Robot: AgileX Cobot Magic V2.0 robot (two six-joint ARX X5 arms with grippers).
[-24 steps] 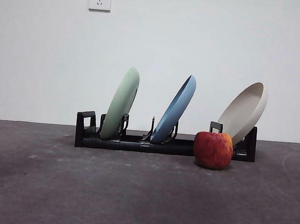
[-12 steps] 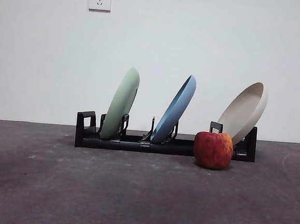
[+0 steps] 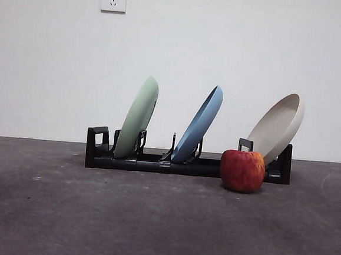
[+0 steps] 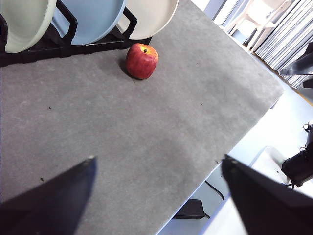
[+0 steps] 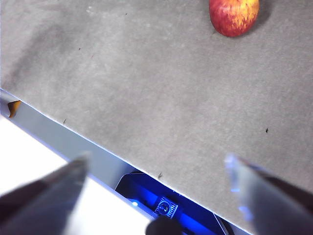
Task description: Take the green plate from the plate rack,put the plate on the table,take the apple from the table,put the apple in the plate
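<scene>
We see the long low black plate rack point(image 3: 188, 157) standing across the flat dark grey speckled worktop point(image 3: 151, 220), and we use it as our landmark. The large round pale sage green plate point(image 3: 137, 118) stands in the rack's left holders, leaning to the right, its edge toward the front camera. The round blue plate point(image 3: 199, 125) sits in the rack's middle slots with the same lean, and the round beige plate point(image 3: 277, 127) leans at the rack's right end, its hollow face showing. The round red apple with yellowish streaks point(image 3: 242, 170) rests on the worktop just in front of the rack's right end, below the beige plate and overlapping the rack in the front view. Neither arm shows in the front view. Our left gripper point(image 4: 159, 169) hangs high above the worktop, well apart from the rack, its jaws spread wide and empty. Our right gripper point(image 5: 157, 166) hangs over the worktop's near edge, well apart from the apple, jaws likewise spread with nothing between them.
</scene>
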